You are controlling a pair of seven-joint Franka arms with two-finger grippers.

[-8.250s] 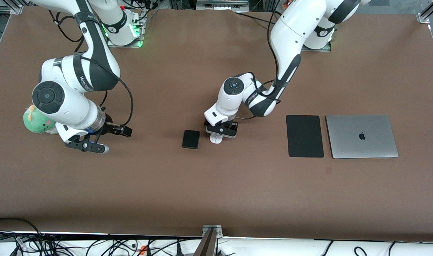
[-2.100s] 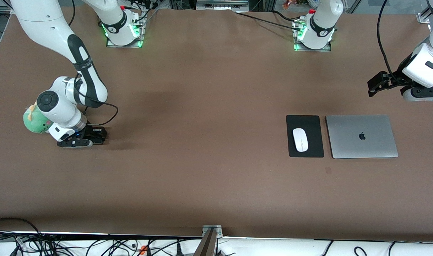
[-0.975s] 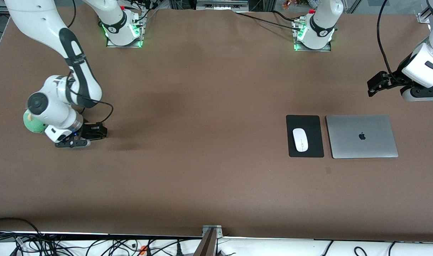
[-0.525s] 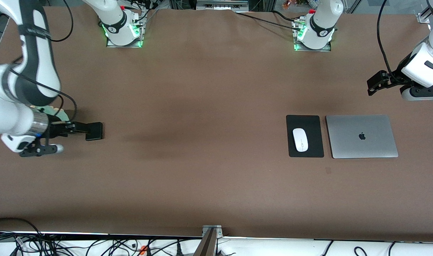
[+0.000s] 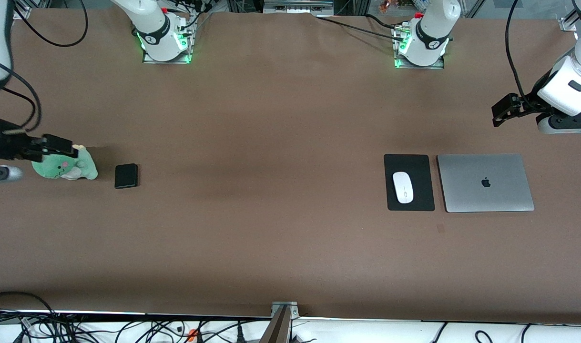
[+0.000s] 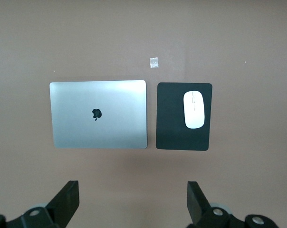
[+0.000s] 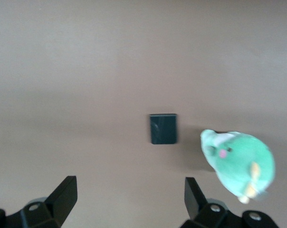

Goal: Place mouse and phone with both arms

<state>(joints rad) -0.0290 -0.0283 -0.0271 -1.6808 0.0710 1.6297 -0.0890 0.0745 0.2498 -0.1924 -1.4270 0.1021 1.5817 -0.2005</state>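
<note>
The white mouse [image 5: 402,187] [image 6: 194,109] lies on a black pad [image 5: 414,166] [image 6: 172,133] toward the left arm's end of the table. At the right arm's end the small black phone [image 5: 126,176] [image 7: 163,128] lies flat on the table, beside a green plush. My right gripper [image 5: 3,174] [image 7: 129,190] hangs open and empty in the air, over the table's end just past the plush. Raised over the table near its left arm's end, by the laptop, my left gripper [image 5: 551,125] [image 6: 133,190] is also open and empty.
A closed silver laptop [image 5: 485,182] [image 6: 98,114] lies beside the pad. The green plush toy [image 5: 64,165] [image 7: 238,164] sits between the phone and the table's end. A small tape mark [image 5: 441,228] [image 6: 154,62] lies nearer the front camera than the pad.
My right arm has lifted and drawn back from the phone toward its end of the table, uncovering the plush. The phone has moved to beside the plush. The left arm has risen and moved well across the table.
</note>
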